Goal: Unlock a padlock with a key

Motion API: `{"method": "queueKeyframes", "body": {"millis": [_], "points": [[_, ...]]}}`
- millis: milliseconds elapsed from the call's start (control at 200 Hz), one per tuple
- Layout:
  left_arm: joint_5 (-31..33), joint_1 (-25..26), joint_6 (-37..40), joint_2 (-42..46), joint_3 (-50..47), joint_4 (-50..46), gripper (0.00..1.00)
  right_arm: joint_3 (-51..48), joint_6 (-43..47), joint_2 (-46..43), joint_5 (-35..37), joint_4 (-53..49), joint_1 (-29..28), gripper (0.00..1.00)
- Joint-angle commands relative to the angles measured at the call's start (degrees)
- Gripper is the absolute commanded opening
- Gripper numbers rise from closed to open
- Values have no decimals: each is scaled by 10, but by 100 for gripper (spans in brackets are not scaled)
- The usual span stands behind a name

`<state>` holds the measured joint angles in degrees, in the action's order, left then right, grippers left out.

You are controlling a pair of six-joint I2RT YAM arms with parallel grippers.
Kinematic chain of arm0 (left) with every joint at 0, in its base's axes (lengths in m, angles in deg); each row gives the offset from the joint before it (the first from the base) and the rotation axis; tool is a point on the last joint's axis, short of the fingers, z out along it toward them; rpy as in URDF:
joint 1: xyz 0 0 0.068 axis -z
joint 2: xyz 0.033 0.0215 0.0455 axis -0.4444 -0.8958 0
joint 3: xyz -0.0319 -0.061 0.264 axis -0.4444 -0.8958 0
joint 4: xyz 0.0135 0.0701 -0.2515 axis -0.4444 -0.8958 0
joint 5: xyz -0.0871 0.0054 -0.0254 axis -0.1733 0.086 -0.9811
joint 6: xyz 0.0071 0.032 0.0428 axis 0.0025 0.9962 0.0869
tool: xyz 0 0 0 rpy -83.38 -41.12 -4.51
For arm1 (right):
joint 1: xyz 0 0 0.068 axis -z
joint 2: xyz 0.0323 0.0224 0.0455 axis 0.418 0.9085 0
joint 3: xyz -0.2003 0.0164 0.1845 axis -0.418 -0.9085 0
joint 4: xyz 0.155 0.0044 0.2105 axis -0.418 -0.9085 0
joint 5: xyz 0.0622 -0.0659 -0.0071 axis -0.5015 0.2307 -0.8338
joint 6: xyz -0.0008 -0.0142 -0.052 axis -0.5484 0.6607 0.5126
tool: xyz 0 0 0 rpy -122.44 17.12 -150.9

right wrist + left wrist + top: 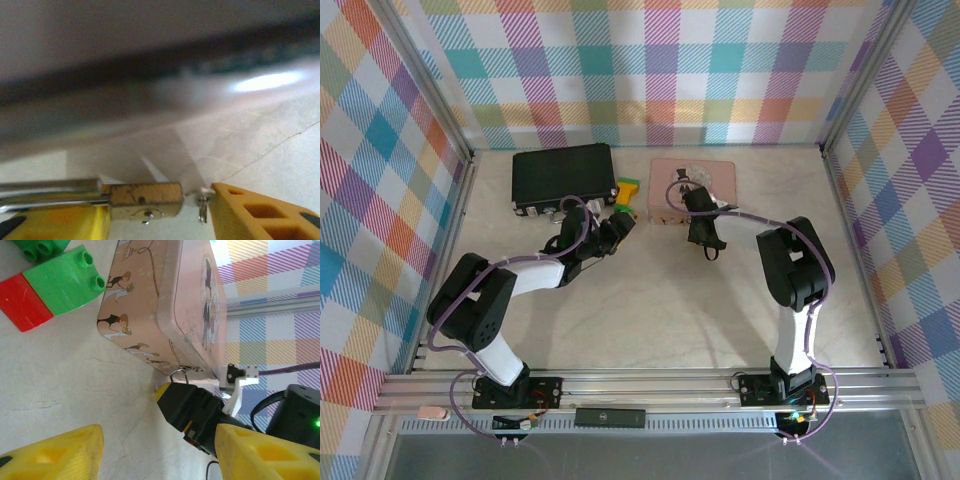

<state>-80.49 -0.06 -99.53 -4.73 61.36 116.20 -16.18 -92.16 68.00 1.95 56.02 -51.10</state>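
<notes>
– Two pincers, status?
– L gripper (157,440) wide open, empty, near pink tin (170,305). R gripper (157,207) straddles padlock (145,200) by tin's edge; blurry, can't tell if clamped. Toy blocks (60,287) nearby.

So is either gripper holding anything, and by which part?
Left gripper: open, nothing. Right gripper: jaws straddle the brass body of the padlock, but a gap shows at one finger, so not clamped yet.
</notes>
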Motion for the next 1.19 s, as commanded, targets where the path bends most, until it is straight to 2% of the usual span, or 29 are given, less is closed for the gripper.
{"method": "queueKeyframes", "body": {"millis": [0, 190, 730, 1190], "points": [[-11, -11, -5, 19, -12, 12, 60, 5, -14, 9, 16, 11, -3, 48], [-15, -14, -7, 16, -11, 20, 60, -34, 13, -18, 22, 50, -3, 37], [-17, -24, -12, 18, -33, 43, 60, -65, 150, -64, -88, 112, 10, 25], [-24, -34, -14, 19, -46, 57, 60, -61, 219, -71, -115, 140, 11, 19]]}}
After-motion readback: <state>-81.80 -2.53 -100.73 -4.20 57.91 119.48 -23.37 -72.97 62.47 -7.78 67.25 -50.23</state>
